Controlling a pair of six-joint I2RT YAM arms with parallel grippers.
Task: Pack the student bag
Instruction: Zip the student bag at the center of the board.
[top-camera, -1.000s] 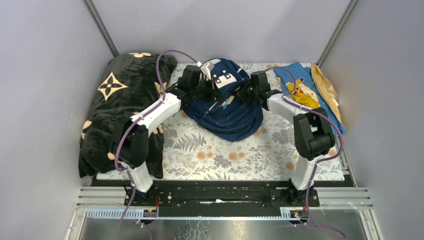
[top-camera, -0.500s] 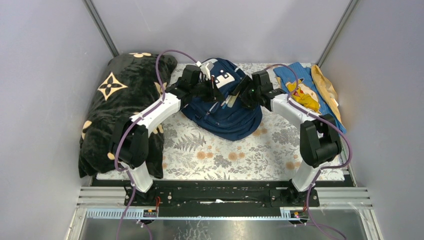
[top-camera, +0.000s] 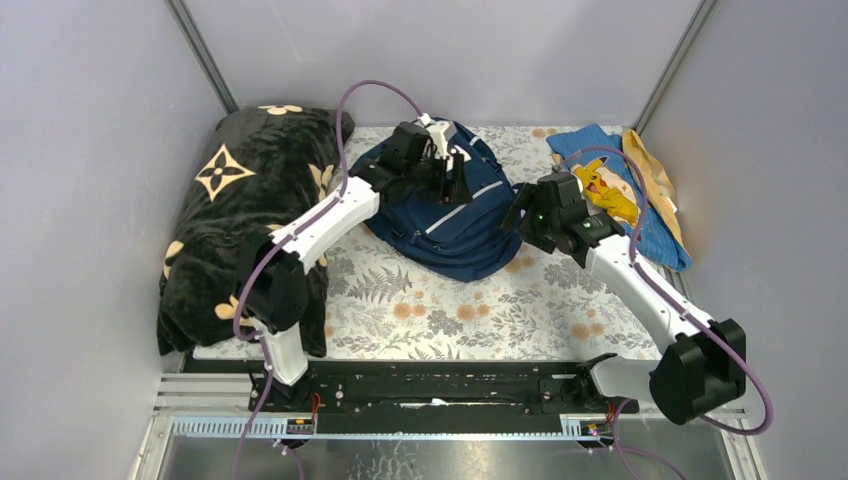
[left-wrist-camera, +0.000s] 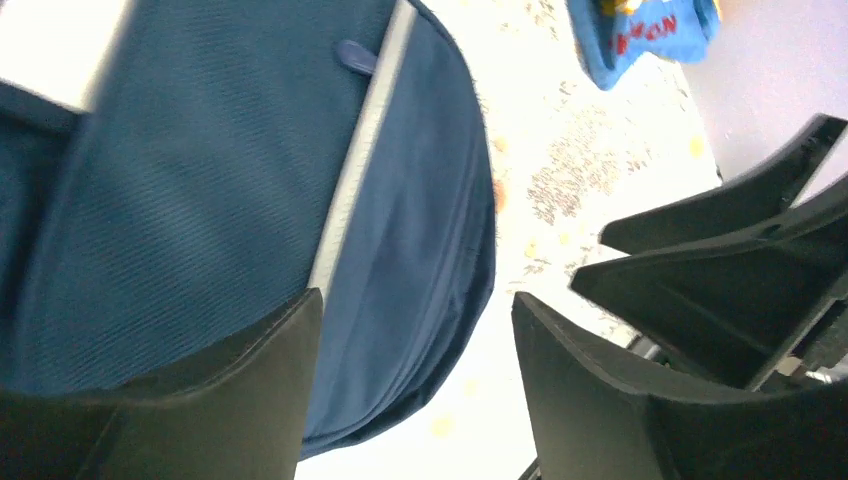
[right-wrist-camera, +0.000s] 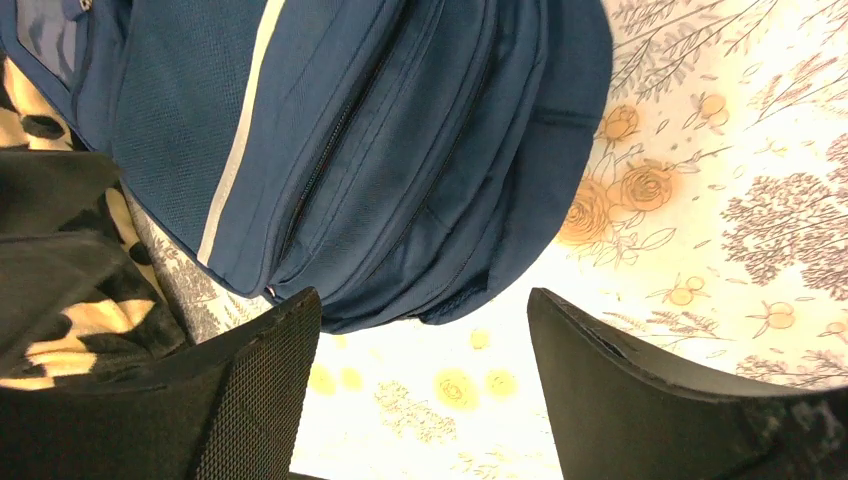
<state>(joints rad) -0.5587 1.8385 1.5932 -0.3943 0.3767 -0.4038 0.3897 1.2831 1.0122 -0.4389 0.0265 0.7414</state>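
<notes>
Top external: whole student bag (top-camera: 455, 230); right wrist: its zipper seams (right-wrist-camera: 340, 130).

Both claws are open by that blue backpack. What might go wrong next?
The left gripper hangs open over the student bag; closing there, it may pinch only loose fabric. The right gripper, open beside the bag, could shove it sideways. The bulky blanket may not fit inside.

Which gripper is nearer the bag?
Left. The left gripper is directly over the bag's upper part, open. The right gripper is off the bag's right edge, over the table, also open.
</notes>
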